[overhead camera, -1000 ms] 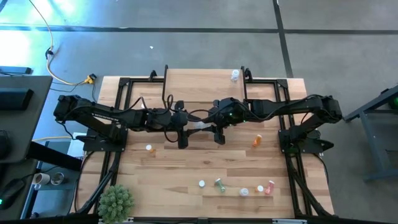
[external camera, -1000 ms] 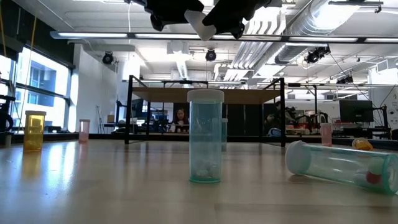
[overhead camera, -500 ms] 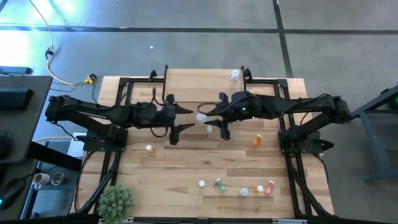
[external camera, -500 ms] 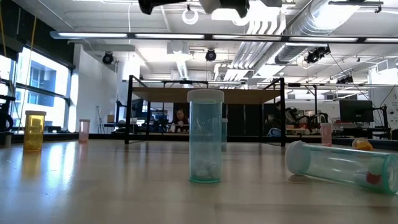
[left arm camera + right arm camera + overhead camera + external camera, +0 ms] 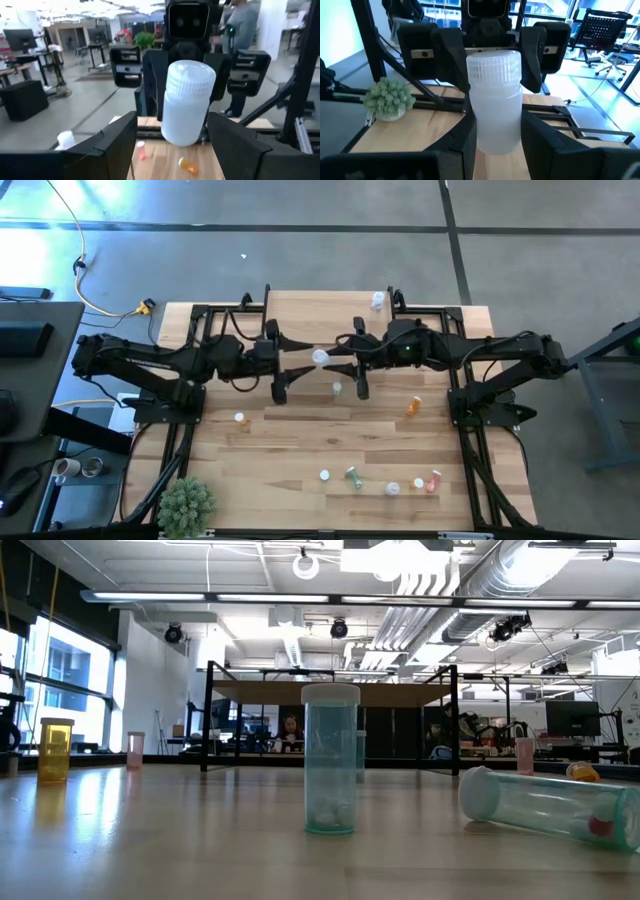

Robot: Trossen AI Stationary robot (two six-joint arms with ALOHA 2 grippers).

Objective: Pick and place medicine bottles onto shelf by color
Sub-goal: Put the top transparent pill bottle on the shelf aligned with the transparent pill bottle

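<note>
The wooden table [image 5: 300, 445] carried both dark arms, which met nose to nose above its middle, in front of the shelf [image 5: 330, 315], the small raised board on black legs at the far side. The right gripper [image 5: 495, 150] clamped a white bottle [image 5: 321, 358] by its lower body, cap pointing up, its fingers [image 5: 457, 145] pressed against both sides. The left gripper [image 5: 292, 359] faced it just apart, its jaws spread wide and touching nothing, the bottle sitting in the gap beyond its fingers [image 5: 120, 140]. A green plant [image 5: 186, 503] stood at the table's near left corner. Near the front edge lay a scatter of small bottles: a green bottle [image 5: 354, 475], a pink bottle [image 5: 433, 480], and an orange bottle [image 5: 413, 407] farther back on the right.
</note>
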